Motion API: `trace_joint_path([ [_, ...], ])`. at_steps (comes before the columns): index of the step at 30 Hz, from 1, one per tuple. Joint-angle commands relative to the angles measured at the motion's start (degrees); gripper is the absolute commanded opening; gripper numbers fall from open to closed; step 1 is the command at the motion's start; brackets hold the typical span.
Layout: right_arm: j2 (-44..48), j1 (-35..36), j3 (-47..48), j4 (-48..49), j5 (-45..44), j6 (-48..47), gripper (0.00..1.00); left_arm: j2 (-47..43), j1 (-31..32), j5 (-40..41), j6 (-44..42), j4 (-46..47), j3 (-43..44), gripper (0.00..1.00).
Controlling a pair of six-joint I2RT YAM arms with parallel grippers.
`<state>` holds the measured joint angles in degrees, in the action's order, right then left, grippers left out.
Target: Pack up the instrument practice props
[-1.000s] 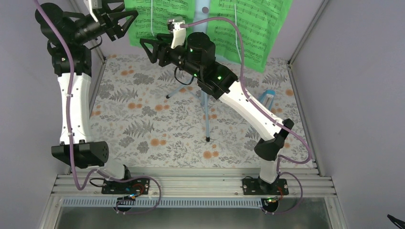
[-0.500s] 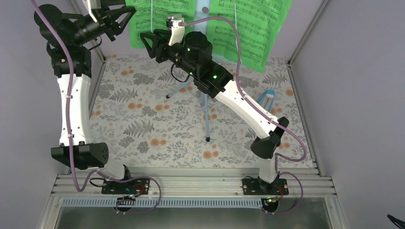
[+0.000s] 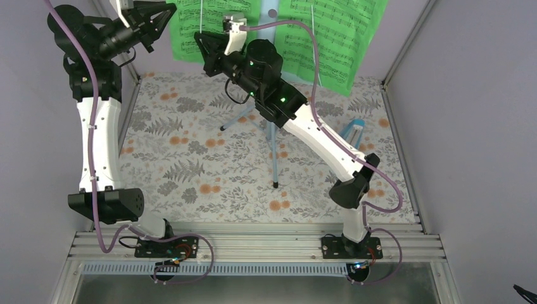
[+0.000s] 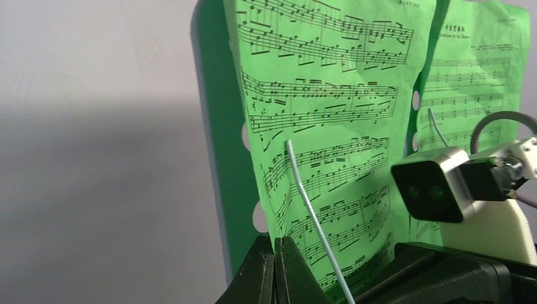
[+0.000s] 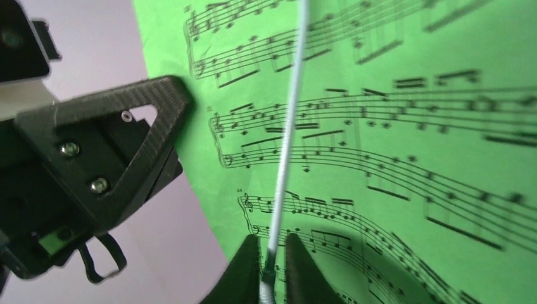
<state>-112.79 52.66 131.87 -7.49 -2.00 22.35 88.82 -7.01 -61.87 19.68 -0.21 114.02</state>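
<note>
Left wrist view shows the left gripper [image 4: 277,269] with its fingers pressed together at the lower left edge of the left sheet-music page [image 4: 316,107]; it appears to pinch that edge. Right wrist view shows the right gripper [image 5: 271,269] closed on the wire page retainer [image 5: 286,139], which runs down the front of the same page between the two fingers.

Location of task items (top external view):
- The music stand [image 3: 274,155] is upright, its tripod feet on the middle of the tabletop [image 3: 183,171] and its desk raised toward the far edge.
- Both green pages rest on the desk: the left page beside the two grippers, and the right sheet-music page [image 3: 329,38] untouched.
- The metronome [image 3: 356,130] sits near the right edge of the tabletop, well apart from both grippers.

Hazards from this state:
- Page tear. The retainer presses on the page that the left gripper holds. Pulling the page before the retainer is swung clear is likely to rip or crease it.
- Stand tip-over. The tripod looks light and top-heavy. A sideways or downward pull from either arm could topple it.
- Loss of grip. Only a thin edge is pinched, so the page may slip out.
- Arm contact. The two grippers work just beside each other, so uncoordinated motion risks a collision.
</note>
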Motion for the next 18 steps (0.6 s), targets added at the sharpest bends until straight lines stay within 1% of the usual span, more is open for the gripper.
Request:
trace_joint_path([
  [1,-1.2,-0.4,1.7,2.5,0.6,-0.9,0.04,0.7,0.0,2.8,0.6,-1.8,-0.1,0.02],
  [5,-1.5,-0.5,1.5,3.0,1.8,-2.7,0.03,1.3,0.0,5.0,2.2,-2.5,0.1,0.02],
  [14,-1.5,-0.5,-0.6,6.3,4.9,-9.5,0.03,2.0,-0.2,13.7,4.2,-8.0,2.1,0.02],
  [18,-1.0,-0.5,-2.7,8.8,5.8,-13.9,0.03,3.3,-0.4,14.7,4.9,-10.0,3.8,0.02],
])
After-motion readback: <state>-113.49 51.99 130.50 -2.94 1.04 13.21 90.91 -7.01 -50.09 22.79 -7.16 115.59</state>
